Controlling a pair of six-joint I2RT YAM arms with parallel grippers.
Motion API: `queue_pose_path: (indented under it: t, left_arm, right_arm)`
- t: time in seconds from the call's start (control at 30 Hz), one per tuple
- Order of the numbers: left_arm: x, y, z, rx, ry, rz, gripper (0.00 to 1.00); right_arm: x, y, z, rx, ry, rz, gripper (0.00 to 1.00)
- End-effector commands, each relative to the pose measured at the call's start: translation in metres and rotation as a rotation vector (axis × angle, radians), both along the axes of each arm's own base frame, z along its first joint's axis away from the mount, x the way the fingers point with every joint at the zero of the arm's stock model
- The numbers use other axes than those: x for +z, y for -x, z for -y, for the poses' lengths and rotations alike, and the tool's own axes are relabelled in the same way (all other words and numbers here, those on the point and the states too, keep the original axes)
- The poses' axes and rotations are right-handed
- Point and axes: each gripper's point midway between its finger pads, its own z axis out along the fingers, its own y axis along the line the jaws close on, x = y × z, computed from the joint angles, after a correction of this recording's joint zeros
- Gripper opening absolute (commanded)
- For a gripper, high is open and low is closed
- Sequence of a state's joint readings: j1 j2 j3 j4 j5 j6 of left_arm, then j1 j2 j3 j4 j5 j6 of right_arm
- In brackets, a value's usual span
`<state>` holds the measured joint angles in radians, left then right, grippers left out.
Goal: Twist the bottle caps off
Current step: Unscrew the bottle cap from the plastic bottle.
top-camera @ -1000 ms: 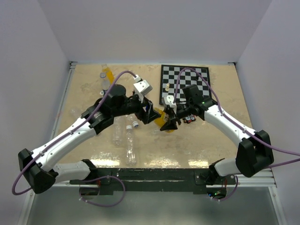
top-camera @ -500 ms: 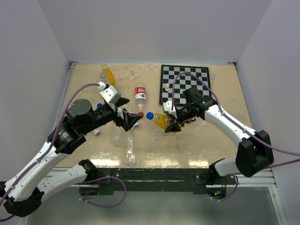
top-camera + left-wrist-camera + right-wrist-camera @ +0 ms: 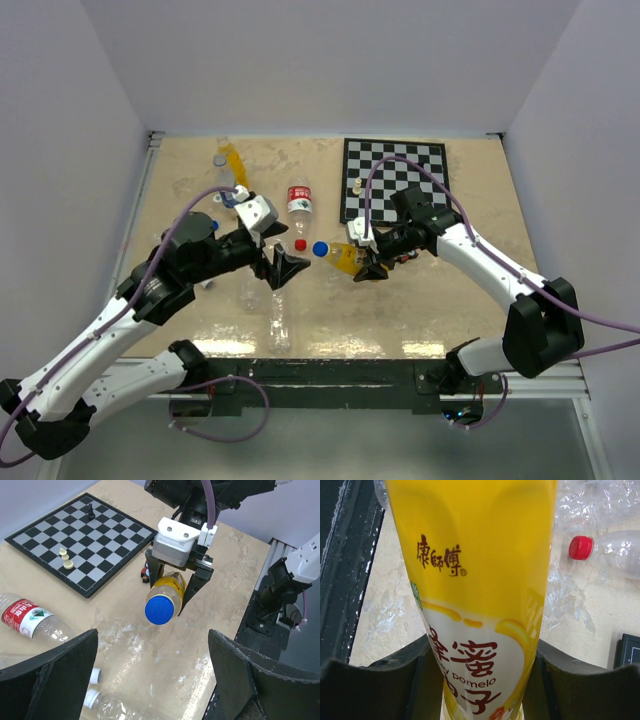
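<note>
Early days by the look of it: gripping yellow bottle [image 3: 343, 257] off the tabletop [image 3: 450, 300] in right pincer [image 3: 360, 260], blue cap [image 3: 320, 249] on and facing wide-open left pincer [image 3: 287, 268] just short of it, red cap [image 3: 300, 243] on labelled bottle [image 3: 300, 203] likewise not yet unscrewed.

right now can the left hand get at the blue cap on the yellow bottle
Probably yes: the open left hand faces the round blue plastic cap of the yellow plastic bottle, nothing between them.
</note>
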<state>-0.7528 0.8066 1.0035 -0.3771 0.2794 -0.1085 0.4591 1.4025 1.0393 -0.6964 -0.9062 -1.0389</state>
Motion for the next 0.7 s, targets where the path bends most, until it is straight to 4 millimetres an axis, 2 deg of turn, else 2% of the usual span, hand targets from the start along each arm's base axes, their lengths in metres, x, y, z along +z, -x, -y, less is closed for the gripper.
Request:
queue_pose_path:
  t: [0.0,0.1,0.3,0.47,0.67]
  left_arm:
    - [0.016,-0.001,0.009,-0.065,-0.001,0.093,0.95]
    - [0.020,0.000,0.012,-0.096,-0.008,0.114,0.95]
    - [0.009,0.004,0.016,-0.159,-0.039,0.174,0.95]
    - [0.011,0.007,0.018,-0.198,-0.036,0.245,0.97]
    - [0.013,0.007,0.033,-0.280,-0.035,0.285,0.93]
  right_arm:
    - [0.030,-0.007,-0.009,0.035,-0.071,0.084,0.00]
    - [0.030,-0.007,-0.008,0.038,-0.068,0.087,0.00]
    - [0.028,-0.006,-0.008,0.046,-0.065,0.086,0.00]
    - [0.025,-0.005,-0.008,0.055,-0.060,0.080,0.00]
    - [0.025,-0.004,-0.008,0.060,-0.058,0.079,0.00]
